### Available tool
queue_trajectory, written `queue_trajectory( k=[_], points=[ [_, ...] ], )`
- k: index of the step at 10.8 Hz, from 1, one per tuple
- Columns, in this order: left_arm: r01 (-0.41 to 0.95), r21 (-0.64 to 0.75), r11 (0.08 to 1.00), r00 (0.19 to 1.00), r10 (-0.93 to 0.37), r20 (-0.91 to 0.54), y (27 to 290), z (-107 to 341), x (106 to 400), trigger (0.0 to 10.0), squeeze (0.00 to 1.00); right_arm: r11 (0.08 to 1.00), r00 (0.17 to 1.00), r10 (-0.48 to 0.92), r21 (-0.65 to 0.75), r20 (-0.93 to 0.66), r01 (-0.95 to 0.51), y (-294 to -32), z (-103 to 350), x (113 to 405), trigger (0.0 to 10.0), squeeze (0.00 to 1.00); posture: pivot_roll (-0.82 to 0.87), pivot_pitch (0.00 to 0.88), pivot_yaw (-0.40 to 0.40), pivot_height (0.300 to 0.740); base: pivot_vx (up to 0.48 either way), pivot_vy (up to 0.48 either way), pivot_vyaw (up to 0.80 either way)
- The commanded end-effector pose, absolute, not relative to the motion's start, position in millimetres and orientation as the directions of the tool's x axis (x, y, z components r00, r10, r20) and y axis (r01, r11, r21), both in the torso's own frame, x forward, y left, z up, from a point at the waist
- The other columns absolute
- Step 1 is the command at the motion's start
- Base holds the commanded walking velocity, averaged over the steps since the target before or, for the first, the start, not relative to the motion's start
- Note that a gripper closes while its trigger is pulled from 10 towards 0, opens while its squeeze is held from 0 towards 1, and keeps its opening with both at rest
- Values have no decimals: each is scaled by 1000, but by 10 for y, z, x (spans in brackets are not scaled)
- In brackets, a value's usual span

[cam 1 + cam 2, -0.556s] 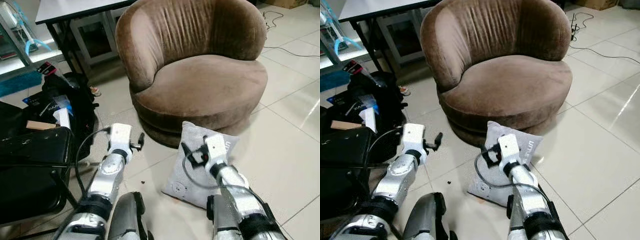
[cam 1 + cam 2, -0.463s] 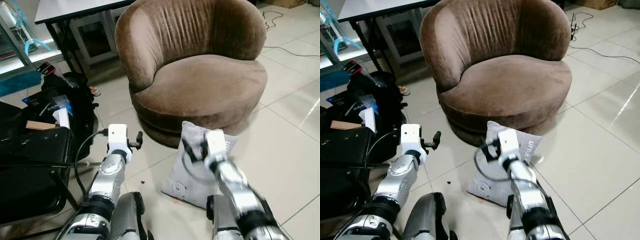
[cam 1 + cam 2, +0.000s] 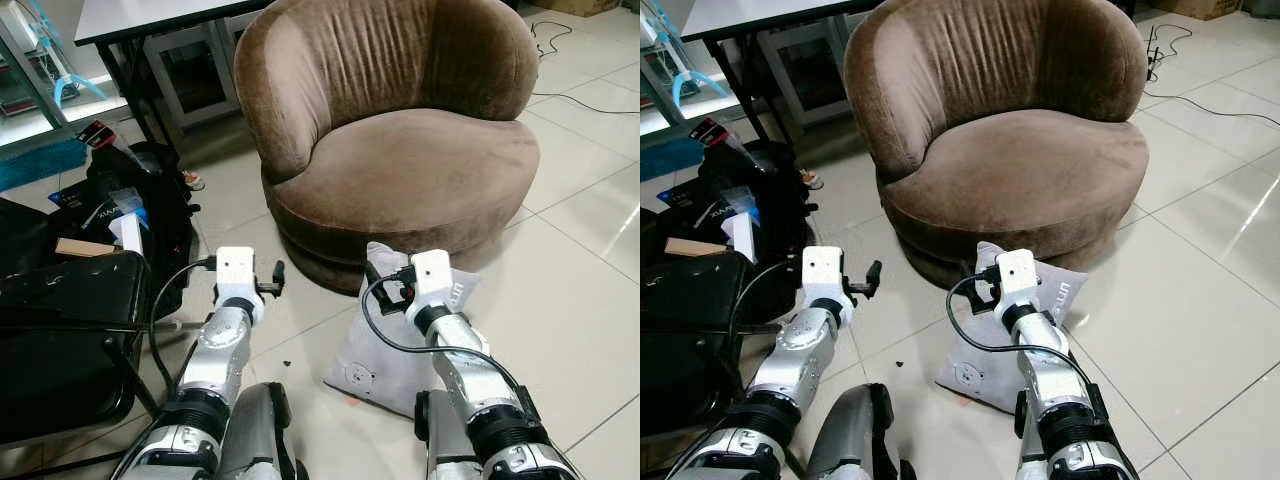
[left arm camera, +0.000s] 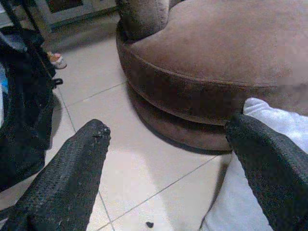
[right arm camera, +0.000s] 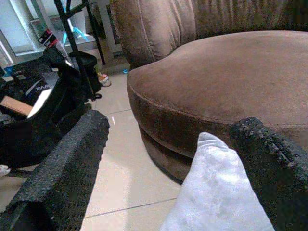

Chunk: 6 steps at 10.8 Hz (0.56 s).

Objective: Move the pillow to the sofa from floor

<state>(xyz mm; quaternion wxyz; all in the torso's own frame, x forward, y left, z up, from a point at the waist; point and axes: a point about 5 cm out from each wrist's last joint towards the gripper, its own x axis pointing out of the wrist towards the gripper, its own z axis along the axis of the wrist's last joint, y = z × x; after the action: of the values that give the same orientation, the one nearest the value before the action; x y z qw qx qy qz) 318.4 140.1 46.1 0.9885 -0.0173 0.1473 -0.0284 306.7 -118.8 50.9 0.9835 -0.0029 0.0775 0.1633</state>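
1. We see the pillow (image 3: 385, 340), pale grey, standing on edge on the tiled floor (image 3: 590, 300), leaning against the base of the brown sofa (image 3: 400, 170). It is not yet on the seat.

2. Our right gripper (image 5: 168, 168) is raised just above the pillow's top corner. Its fingers (image 5: 57, 168) are spread wide, and the corner pokes up between them, so nothing is gripped yet.

3. Our left gripper (image 4: 168, 159) hovers over bare floor just left of the pillow, fingers likewise parted and empty. One finger (image 4: 269, 159) sits close by the pillow's edge.

4. We judge the step in hand to be the grasp. To do it well, we should lower the right gripper so the corner goes deep between the fingers, then close on a thick fold, not the thin seam.

5. The cloth looks soft and slack, so a shallow pinch may slip; bringing the left gripper onto the near edge would steady it.

6. The lift must clear the seat's front lip. The black bags (image 3: 110, 230) to our left stand well apart from the path.
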Motion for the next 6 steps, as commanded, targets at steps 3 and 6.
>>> queue_trajectory(
  k=[3,6],
  points=[
    [66,17,998,957,-59,-284,1439,482,3203,10000,0,933,920,356,12,-163,-359,-1107,489,3048,10000,0,-190,0,147,575,90,0,0],
    [92,77,993,957,-66,-284,1438,480,3205,10000,0,921,907,384,12,-171,-388,-1068,444,2989,10000,0,-194,0,152,575,427,0,0]
  ],
)
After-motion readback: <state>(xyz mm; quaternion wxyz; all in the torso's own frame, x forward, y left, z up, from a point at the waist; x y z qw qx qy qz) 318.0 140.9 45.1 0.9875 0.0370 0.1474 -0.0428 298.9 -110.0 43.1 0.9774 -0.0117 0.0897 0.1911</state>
